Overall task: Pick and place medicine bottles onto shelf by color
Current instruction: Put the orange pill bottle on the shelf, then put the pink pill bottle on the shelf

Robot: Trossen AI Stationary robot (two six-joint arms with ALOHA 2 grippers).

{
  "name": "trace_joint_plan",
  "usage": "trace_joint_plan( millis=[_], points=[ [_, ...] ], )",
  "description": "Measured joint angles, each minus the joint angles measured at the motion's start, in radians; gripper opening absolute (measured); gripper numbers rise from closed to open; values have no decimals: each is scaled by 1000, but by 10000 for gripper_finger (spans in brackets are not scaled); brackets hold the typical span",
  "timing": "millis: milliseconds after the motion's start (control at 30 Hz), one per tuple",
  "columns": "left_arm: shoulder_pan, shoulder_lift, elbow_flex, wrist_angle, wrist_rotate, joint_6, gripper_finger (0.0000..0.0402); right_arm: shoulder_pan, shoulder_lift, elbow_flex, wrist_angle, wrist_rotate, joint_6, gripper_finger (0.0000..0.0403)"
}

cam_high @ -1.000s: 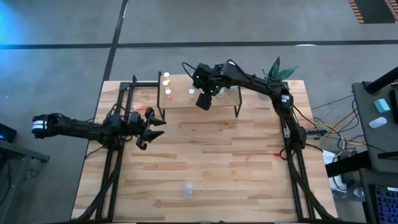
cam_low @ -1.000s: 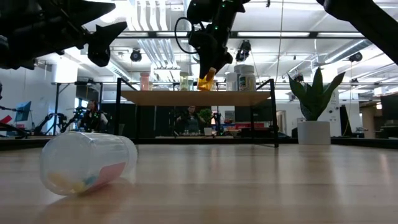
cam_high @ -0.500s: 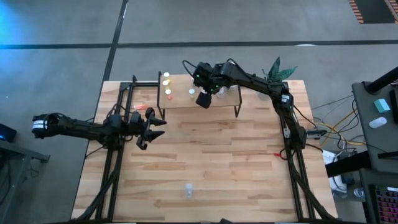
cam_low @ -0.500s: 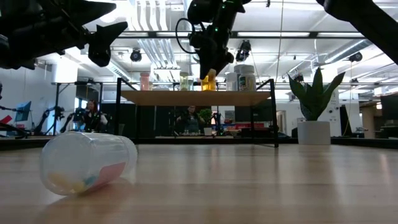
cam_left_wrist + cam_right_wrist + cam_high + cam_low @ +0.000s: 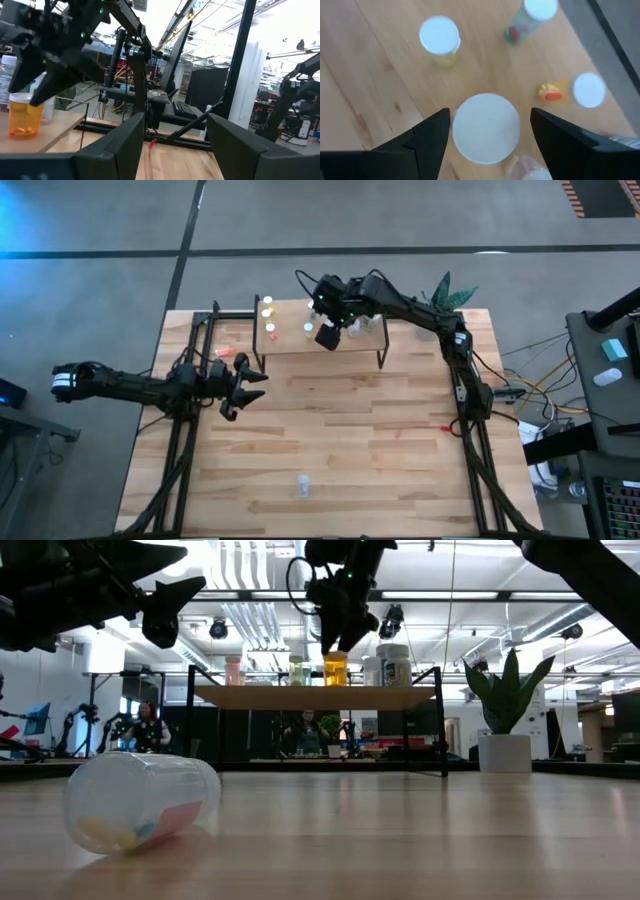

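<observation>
Orange bottle [image 5: 335, 669] upright on shelf [image 5: 310, 697], white cap up, label text unreadable. Right gripper [image 5: 340, 637] above it, fingers spread, gripping nothing. Left gripper [image 5: 243, 387] spread, empty, over table's left side. Clear bottle [image 5: 140, 800] on its side near front edge.

Little wooden shelf [image 5: 310, 697] on black legs has a row of small bottles standing upright on it, including an orange bottle [image 5: 335, 669] with a white cap. Another clear bottle [image 5: 140, 800] lies tipped on its side on the tabletop, well apart from the shelf.
</observation>
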Motion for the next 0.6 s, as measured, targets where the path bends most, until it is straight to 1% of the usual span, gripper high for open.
trace_joint_plan(
  millis=[133, 200, 267, 333, 467, 533, 600],
  points=[
    [0, 1, 0, 0, 0, 0, 199, 5, -2, 49, -20, 1, 3, 265],
    [0, 0, 5, -9, -7, 0, 199, 9, -21, 45, -26, 2, 7, 265],
    [2, -7, 39, -81, -51, 0, 199, 14, -39, 45, -51, 24, 13, 265],
    [3, -30, 102, -245, -76, 20, 199, 19, -62, 45, -88, 51, 27, 265],
    [3, -50, 263, -656, -76, 62, 199, 46, -115, 46, -132, 58, 48, 265],
    [0, -54, 335, -809, -76, 74, 199, 75, -142, 46, -141, 56, 62, 265],
    [-9, -58, 389, -919, -76, 78, 199, 111, -167, 46, -155, 56, 71, 265]
  ],
)
